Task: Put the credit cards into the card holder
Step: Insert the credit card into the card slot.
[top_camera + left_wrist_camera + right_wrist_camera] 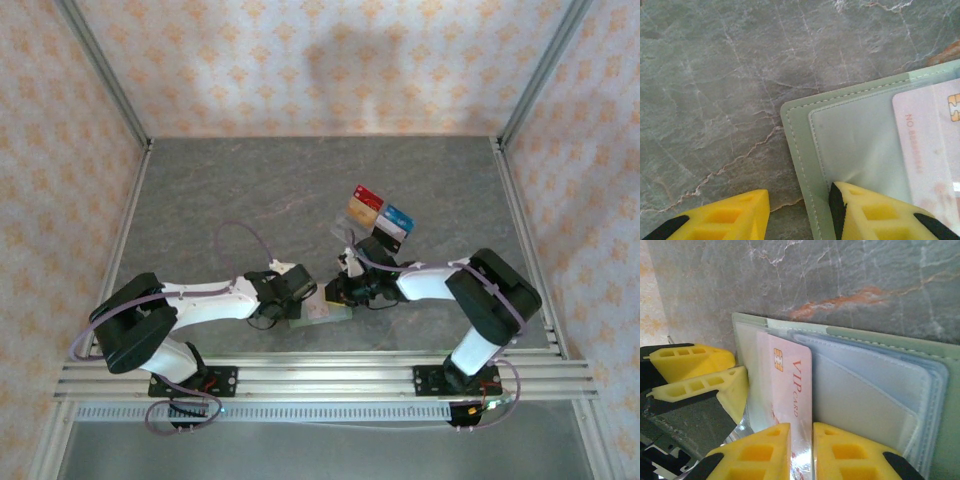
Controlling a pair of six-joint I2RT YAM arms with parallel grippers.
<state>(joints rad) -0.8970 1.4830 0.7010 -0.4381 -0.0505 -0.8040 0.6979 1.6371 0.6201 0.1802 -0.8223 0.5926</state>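
Grey stone table, patterned walls; left tool spread, right tool nearly shut.

Grey stone-look counter shows pale veining and one rust-orange streak. Sage-green fold-over wallet: pale stitching, milky translucent pockets. Pale pink plastic card: red lettering, gold chip. Upright plastic cards: red, gold-orange, blue, black. Left claw and right claw: yellow, black-backed. Enclosure walls are peach with an orange floral repeat.
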